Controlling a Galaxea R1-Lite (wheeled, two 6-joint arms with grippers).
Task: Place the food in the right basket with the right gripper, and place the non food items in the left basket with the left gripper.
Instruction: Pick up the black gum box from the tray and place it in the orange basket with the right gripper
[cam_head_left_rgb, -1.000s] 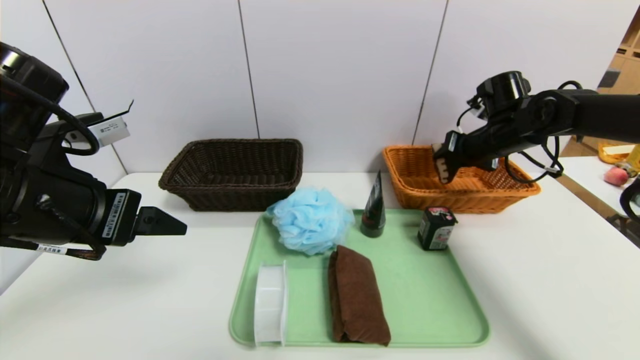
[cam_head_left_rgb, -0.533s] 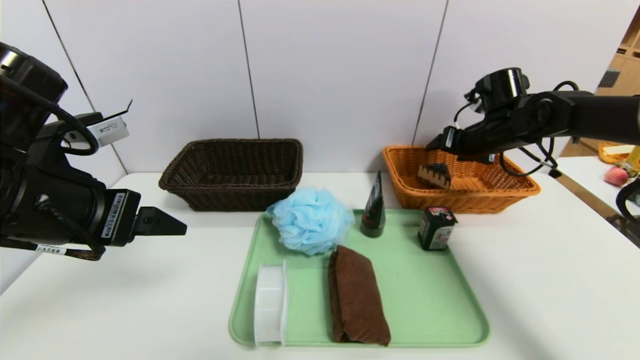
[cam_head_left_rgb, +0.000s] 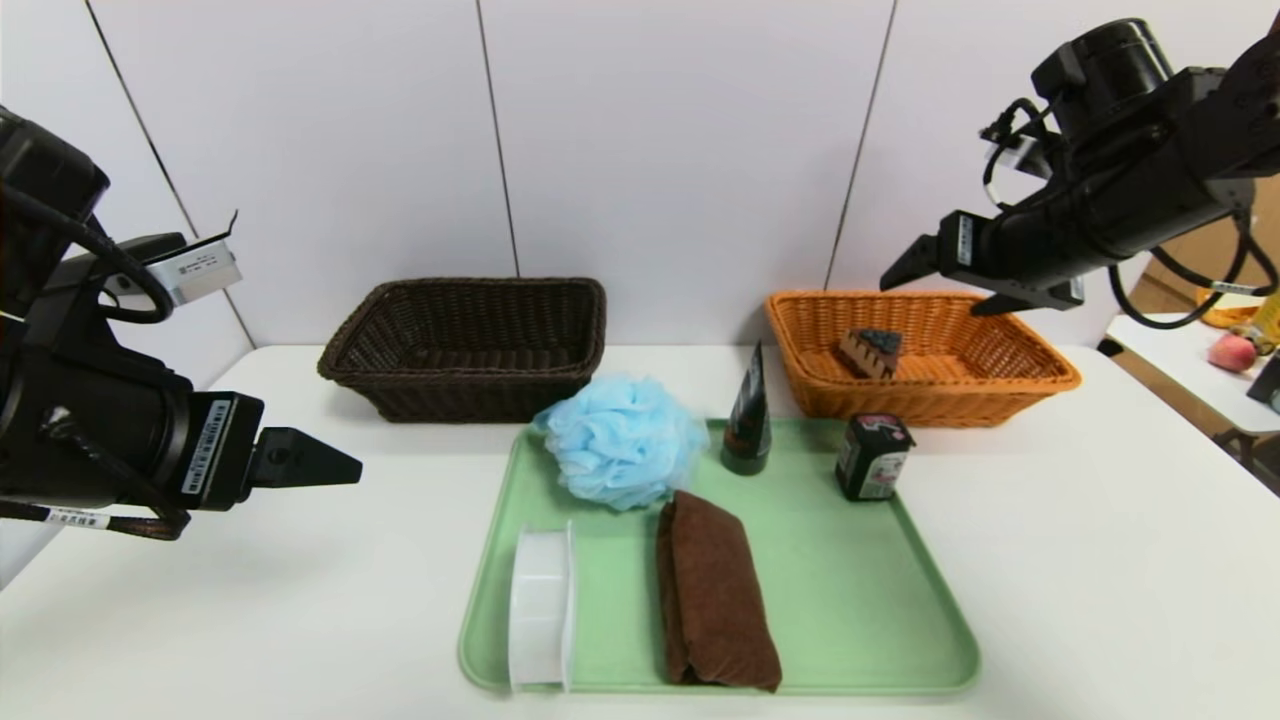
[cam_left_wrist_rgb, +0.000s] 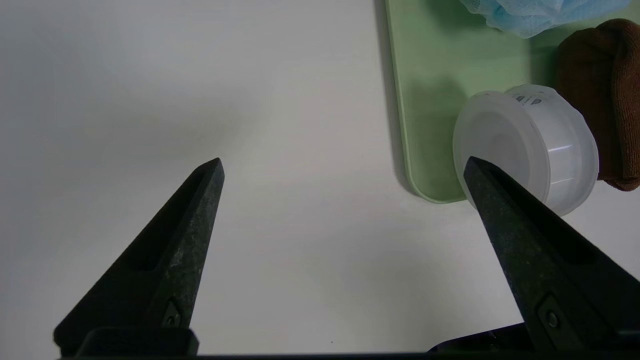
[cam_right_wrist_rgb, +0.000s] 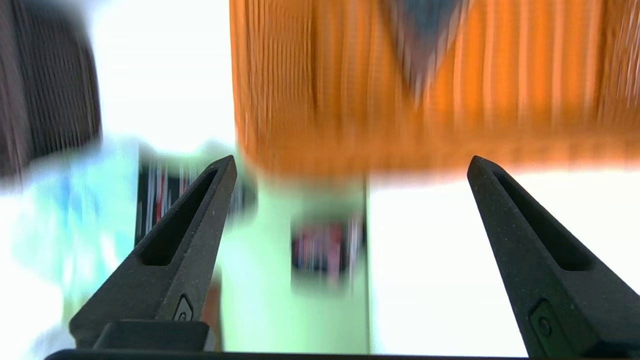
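A: Food first: where does it stand?
B: Cake wedge (cam_head_left_rgb: 870, 352) lies inside the right basket (cam_head_left_rgb: 1040, 385), the orange one at the counter's far right. The small black carton (cam_head_left_rgb: 872, 456) stands upright at the tray's (cam_head_left_rgb: 850, 620) far right corner, just in front of that basket.
A: And the non-food, biggest down?
B: Brown towel (cam_head_left_rgb: 712, 590), folded, soft, sits mid-tray toward the near edge; pinch it across the fold. The blue bath puff (cam_head_left_rgb: 622, 440) at the far left corner looks light and springy, so any bite should hold. The white tub (cam_head_left_rgb: 541, 608) lies on its side at the near left corner, likely smooth and slippery; grip across its flat ends. The black cone tube (cam_head_left_rgb: 747, 420) stands at the far edge, easy to tip.
A: Hands?
B: Right hand (cam_head_left_rgb: 945, 280) hangs above the orange basket, jaws spread, empty. Left hand (cam_left_wrist_rgb: 342, 167) hovers over the counter's left side, jaws wide, empty. The left basket (cam_head_left_rgb: 470, 345) holds nothing.
A: The carton?
B: Probably rigid and light; take it across its flat sides.
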